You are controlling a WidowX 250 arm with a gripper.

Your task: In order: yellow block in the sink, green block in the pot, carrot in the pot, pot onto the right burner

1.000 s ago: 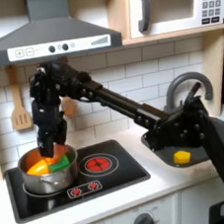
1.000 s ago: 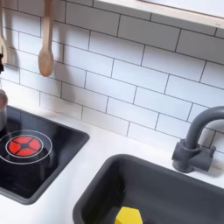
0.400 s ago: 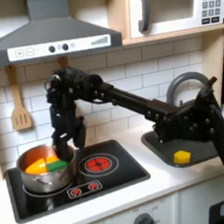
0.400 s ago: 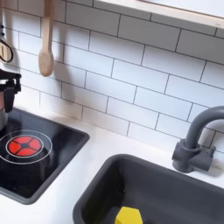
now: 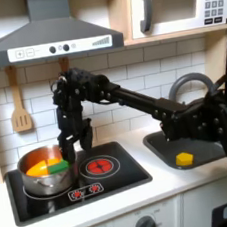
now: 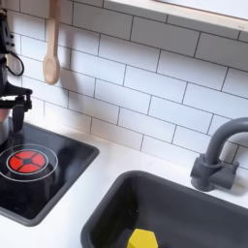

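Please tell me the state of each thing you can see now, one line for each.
pot: on the burner at the first exterior view's left, holding two items
carrot: inside the pot
green block: inside the pot
yellow block: lying in the sink
tool: empty, at the pot's rim; open or shut unclear
red-ringed burner: bare

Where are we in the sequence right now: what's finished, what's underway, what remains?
Done: the yellow block lies in the sink; the green block and the carrot sit in the pot. In hand: nothing; the gripper hangs at the pot's rim on the first exterior view's right, carrying nothing. Left: the slide, since the pot sits on the left burner and the right burner is bare.
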